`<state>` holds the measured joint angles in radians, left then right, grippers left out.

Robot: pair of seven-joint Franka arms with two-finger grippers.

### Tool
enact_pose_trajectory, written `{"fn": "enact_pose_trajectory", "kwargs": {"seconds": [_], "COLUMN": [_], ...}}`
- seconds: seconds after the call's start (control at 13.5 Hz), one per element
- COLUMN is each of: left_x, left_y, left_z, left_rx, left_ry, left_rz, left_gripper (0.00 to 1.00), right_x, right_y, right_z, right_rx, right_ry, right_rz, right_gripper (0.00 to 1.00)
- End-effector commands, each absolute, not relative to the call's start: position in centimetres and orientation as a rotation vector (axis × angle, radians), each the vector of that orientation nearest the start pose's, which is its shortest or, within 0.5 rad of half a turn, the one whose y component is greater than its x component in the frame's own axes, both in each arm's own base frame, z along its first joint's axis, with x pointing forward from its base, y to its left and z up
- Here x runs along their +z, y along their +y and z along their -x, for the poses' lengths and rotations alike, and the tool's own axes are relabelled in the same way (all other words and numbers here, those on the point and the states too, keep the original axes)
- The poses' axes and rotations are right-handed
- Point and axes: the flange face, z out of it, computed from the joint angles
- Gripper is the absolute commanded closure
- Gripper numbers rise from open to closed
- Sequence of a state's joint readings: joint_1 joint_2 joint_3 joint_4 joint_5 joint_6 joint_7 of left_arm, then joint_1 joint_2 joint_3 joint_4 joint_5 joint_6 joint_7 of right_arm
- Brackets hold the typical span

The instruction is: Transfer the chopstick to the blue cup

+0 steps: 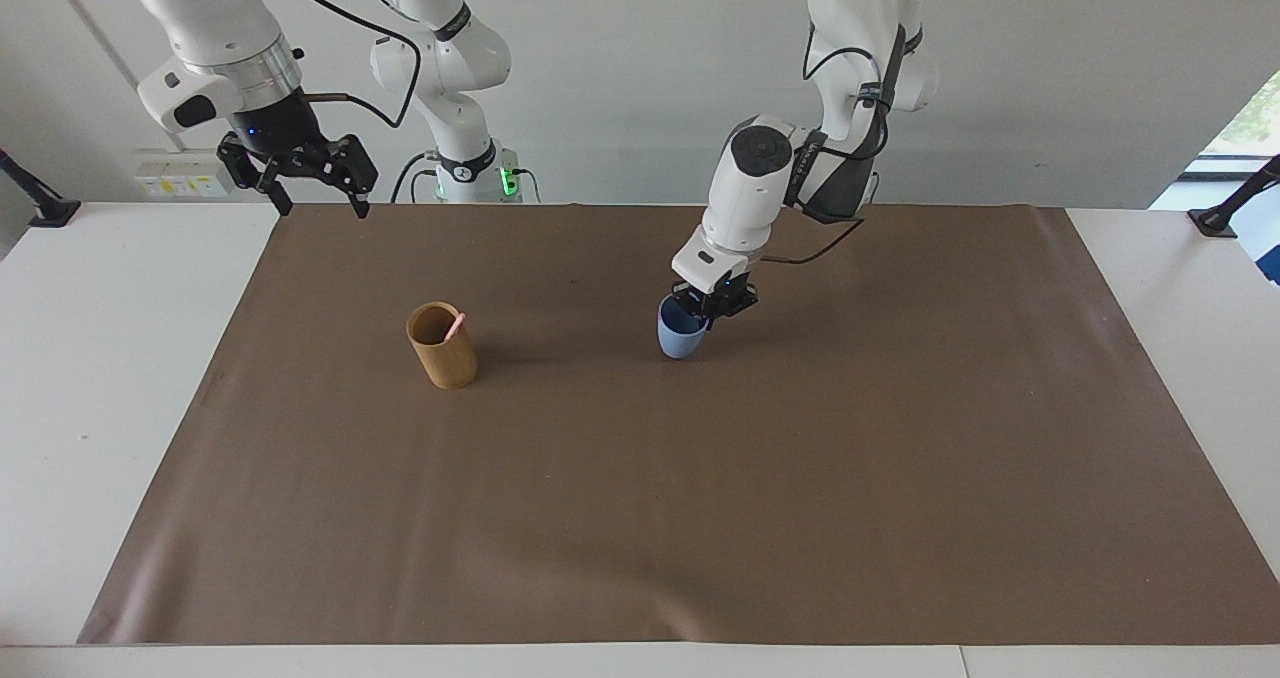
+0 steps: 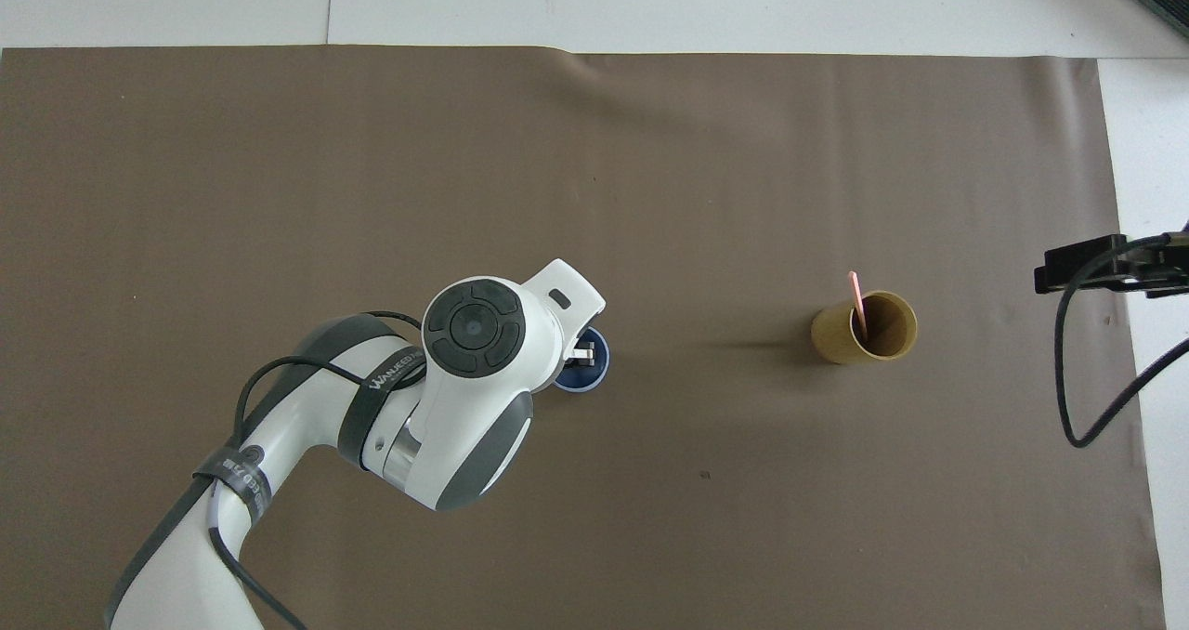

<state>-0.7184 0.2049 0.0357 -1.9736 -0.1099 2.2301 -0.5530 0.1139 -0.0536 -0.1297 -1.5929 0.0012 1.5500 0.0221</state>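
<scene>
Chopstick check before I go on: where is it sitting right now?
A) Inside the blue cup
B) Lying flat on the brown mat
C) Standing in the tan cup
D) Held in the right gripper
C. The chopstick leans in the tan cup, its pink tip poking above the rim, while the left gripper grips the blue cup by its rim and the right gripper hangs open with nothing in it.
</scene>
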Motion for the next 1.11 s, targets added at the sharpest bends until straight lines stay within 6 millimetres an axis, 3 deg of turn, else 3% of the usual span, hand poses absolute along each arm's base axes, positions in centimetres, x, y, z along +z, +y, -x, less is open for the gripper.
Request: {"fn": "enact_pose_trajectory", "kwargs": {"seconds": [0.0, 0.22, 0.44, 0.59, 0.81, 0.89, 1.03], "left_x": [37.3, 39.0, 41.6, 44.3, 47.1, 47.8, 49.6], "left_y": [-37.9, -37.2, -35.4, -31.8, -24.2, -21.5, -16.1], "left_z": [-46.2, -46.7, -47.1, -47.8, -49.9, -50.7, -51.9], "left_rx": [-0.031, -0.050, -0.066, -0.041, -0.026, -0.034, -0.055], "left_ry": [0.110, 0.104, 0.087, 0.151, 0.250, 0.270, 0.359], "left_rz": [3.230, 3.241, 3.251, 3.240, 3.228, 3.225, 3.216], "left_gripper": [0.01, 0.00, 0.00, 0.00, 0.00, 0.00, 0.00], "right_x": [63.7, 62.8, 61.4, 59.8, 57.1, 55.9, 53.8], "right_y": [-0.1, 0.2, 3.0, 5.6, 8.9, 9.0, 8.3], "right_z": [-53.4, -54.5, -55.6, -56.2, -56.9, -56.9, -56.9], "right_rx": [-0.065, -0.136, -0.193, -0.244, -0.310, -0.309, -0.330], "right_ry": [-0.106, -0.254, -0.344, -0.526, -0.673, -0.713, -0.965], "right_rz": [3.099, 3.083, 3.055, 3.030, 2.968, 2.933, 2.872], "right_gripper": [0.00, 0.00, 0.00, 0.00, 0.00, 0.00, 0.00]}}
